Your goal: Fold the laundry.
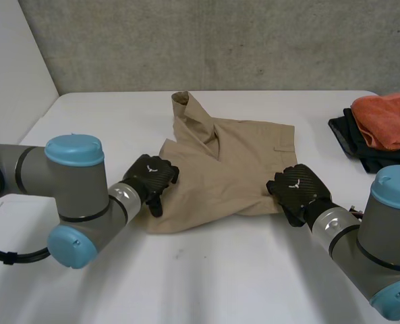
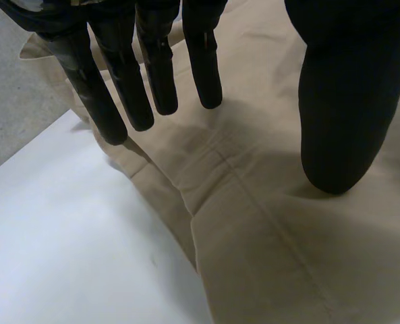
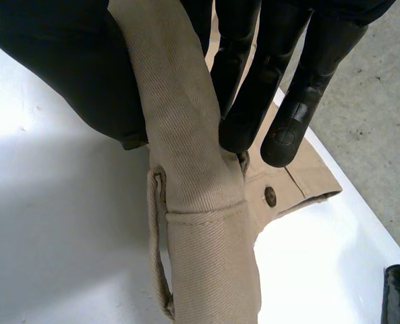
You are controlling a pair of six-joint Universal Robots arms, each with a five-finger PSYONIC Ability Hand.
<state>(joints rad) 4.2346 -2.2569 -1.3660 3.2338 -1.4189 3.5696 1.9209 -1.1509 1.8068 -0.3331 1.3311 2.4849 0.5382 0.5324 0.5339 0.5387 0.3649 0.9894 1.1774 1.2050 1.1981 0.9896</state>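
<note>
Tan shorts (image 1: 223,169), left robot hand (image 1: 151,177) released over one edge, right robot hand (image 1: 299,190) pinching waistband (image 3: 186,128)

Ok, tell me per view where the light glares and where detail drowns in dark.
Head view: soft, even light, no glare on the table or the tan shorts. Left wrist view: the left hand is near-solid black. Right wrist view: the table glares white beside the shorts; the right hand is dark.

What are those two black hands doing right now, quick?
The left hand is open, holding nothing, above the edge of the khaki shorts.
The right hand is closed on the khaki shorts, pinching their waistband against its thumb.
</note>
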